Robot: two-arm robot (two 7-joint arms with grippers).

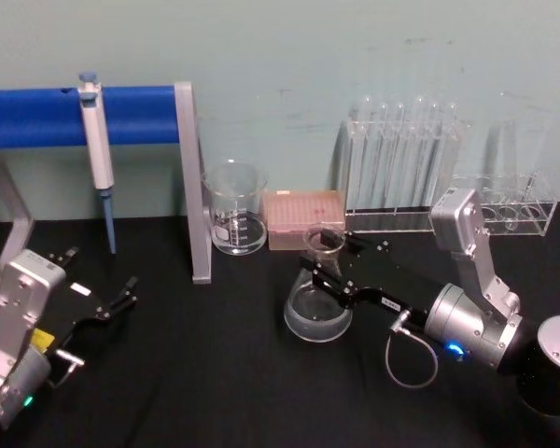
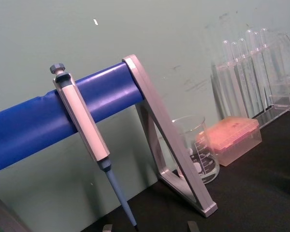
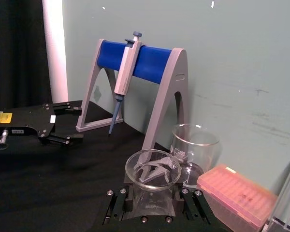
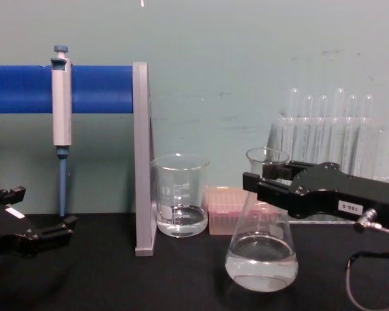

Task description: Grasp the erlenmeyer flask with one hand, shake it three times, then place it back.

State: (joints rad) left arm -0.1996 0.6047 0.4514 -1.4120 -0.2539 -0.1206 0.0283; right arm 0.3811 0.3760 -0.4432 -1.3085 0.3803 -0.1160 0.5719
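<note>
**Head view:** the right gripper [image 1: 327, 257] has its jaws on either side of the neck of the flask [image 1: 315, 313]. They clench the glass. The flask is upright, its wide base below the jaws, a little above the black table [image 1: 215, 373]. Past the jaw tips sit the beaker [image 1: 235, 219] and the pink tip box [image 1: 303, 219]. The left gripper [image 1: 101, 275] lies well apart, its jaws released and spread, with nothing between them. The pipette [image 1: 95, 140] hangs on the blue stand [image 1: 189, 177] beyond them.

**Left wrist view:** ahead of the left jaws are the pipette [image 2: 82, 121] and a leg of the stand [image 2: 179, 164]. Farther off are the beaker [image 2: 193, 150] and the tip box [image 2: 234, 137].

**Right wrist view:** the flask [image 3: 152, 191] sits between the right jaws, its rim just above them. The beaker [image 3: 193, 154] is just beyond it, and the tip box [image 3: 237, 195] is beside the beaker. The left gripper [image 3: 77, 123] shows far off, gaping.

**Chest view:** the right jaws cross the flask [image 4: 262, 253] just under its rim. A little clear liquid lies level in the base beneath them.
</note>
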